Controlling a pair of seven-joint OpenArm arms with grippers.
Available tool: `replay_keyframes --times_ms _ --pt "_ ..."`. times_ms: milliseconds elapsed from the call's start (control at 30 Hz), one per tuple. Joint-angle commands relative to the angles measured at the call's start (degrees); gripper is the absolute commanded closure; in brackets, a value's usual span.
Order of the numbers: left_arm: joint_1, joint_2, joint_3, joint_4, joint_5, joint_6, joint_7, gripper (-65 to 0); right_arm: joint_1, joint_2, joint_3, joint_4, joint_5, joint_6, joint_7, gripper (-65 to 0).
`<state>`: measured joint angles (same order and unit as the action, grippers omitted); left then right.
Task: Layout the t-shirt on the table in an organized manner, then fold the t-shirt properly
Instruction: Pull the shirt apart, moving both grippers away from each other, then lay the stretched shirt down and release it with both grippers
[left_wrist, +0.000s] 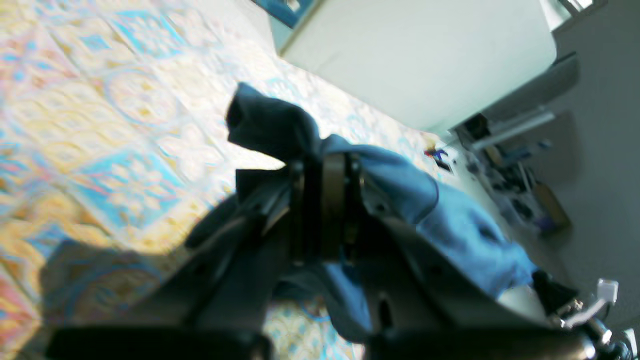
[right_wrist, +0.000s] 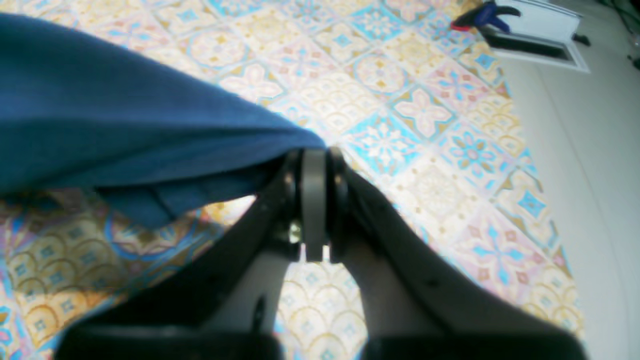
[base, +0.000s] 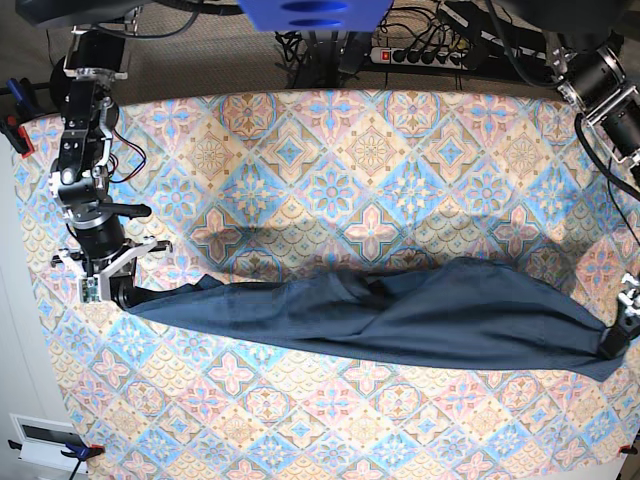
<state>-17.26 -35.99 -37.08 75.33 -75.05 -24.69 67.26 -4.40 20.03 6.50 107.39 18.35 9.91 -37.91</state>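
The dark navy t-shirt hangs stretched in a long band between my two grippers, sagging in the middle just above the patterned table. My right gripper, at the base view's left, is shut on one end of the cloth; in the right wrist view the shirt runs left from my shut gripper. My left gripper, at the base view's right edge, is shut on the other end; in the left wrist view the bunched cloth wraps my shut gripper.
The table's right edge lies close under the left gripper. A clamp grips the cloth at the table's left edge, another at the lower left. A power strip and cables lie behind the table.
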Motion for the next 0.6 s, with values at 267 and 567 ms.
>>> replay_keyframes --times_ms 267,567 --pt "-1.25 -4.06 -8.06 -7.59 -1.39 -0.15 -2.08 0.0 4.54 2.34 4.00 -2.65 12.90 -0.73 1.91 -0.2" --pt "7.37 -3.09 -8.06 -1.18 -5.00 -0.15 0.47 0.0 13.06 5.51 -2.68 -10.47 16.16 8.51 1.38 -0.3"
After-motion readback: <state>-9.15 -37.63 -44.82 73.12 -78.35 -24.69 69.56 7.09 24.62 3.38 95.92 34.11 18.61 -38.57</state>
